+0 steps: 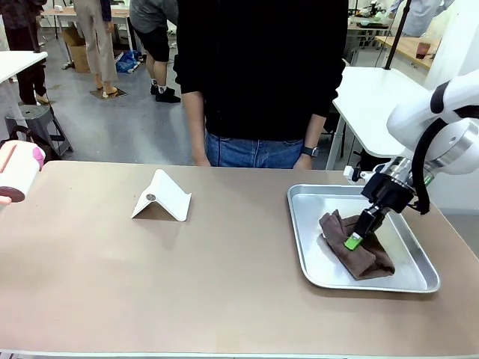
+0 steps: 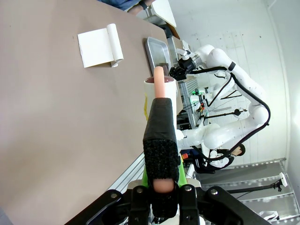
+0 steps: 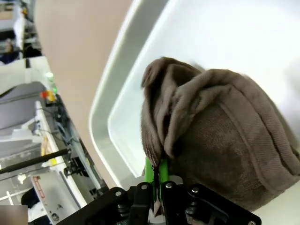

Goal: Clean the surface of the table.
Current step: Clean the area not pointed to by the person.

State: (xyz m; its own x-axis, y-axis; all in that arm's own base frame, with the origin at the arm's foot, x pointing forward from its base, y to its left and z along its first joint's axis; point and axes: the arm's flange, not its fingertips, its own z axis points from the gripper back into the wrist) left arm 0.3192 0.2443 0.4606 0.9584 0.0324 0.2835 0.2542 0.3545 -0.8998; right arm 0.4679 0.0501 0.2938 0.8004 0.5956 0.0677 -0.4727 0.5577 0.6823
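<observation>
Front view: wiping hasn't started by the look of it. The table (image 1: 224,284) spans the foreground, its tan top bare except for a white folded card (image 1: 161,198) left of centre, and the brown cloth (image 1: 374,258) lies bunched in the metal tray (image 1: 299,196) at the right end, nothing else in it. The right gripper (image 1: 353,241) has its jaws pinching a fold of that cloth; the left gripper (image 2: 160,112) has its jaws clamped on the peach handle of a roller (image 1: 19,170) at the table's left end.

Robotics lab: white worktables (image 1: 378,93)
</observation>
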